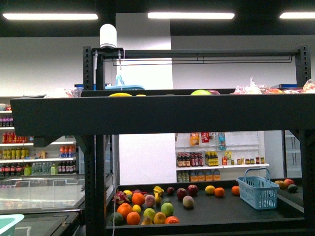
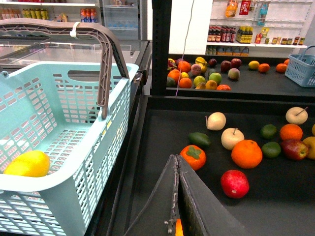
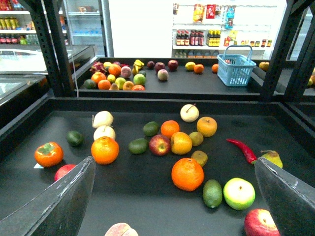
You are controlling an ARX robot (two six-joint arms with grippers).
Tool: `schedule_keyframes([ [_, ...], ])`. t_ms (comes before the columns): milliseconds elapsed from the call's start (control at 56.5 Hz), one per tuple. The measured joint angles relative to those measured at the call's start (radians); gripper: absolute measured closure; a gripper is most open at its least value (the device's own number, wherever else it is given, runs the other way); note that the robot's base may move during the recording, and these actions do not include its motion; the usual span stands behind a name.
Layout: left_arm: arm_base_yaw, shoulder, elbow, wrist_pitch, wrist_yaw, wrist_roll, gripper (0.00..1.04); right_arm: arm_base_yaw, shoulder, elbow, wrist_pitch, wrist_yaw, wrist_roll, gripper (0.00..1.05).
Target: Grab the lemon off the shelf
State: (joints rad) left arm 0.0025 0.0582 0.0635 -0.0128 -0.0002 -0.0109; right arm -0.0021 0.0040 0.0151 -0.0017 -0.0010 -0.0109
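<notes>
The lemon lies inside a pale blue basket with a brown handle, hanging beside the shelf. The black shelf has a wide deck strewn with fruit. My left gripper is shut, its fingers pressed together with nothing between them. It hovers over the deck's near edge, to the right of the basket and close to a persimmon. My right gripper stands wide open above the same deck, over an orange. In the front view the shelf's thick upper edge fills the middle, and neither gripper shows.
Oranges, apples, limes, a red chilli and a pomegranate lie scattered on the deck. A second black rack behind carries more fruit and a blue basket. Black uprights stand at the deck's corners. White store shelving lines the back wall.
</notes>
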Motion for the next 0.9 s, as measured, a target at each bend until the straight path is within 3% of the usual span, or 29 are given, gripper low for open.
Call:
schedule_keyframes([
  [620,0.0,-0.053,-0.05,0.007,0.0,0.0,1.01,0.0,0.0,0.0,0.0,0.0,0.0,0.07],
  [903,0.0,-0.053,-0.05,0.007,0.0,0.0,0.5,0.0,0.0,0.0,0.0,0.0,0.0,0.07],
])
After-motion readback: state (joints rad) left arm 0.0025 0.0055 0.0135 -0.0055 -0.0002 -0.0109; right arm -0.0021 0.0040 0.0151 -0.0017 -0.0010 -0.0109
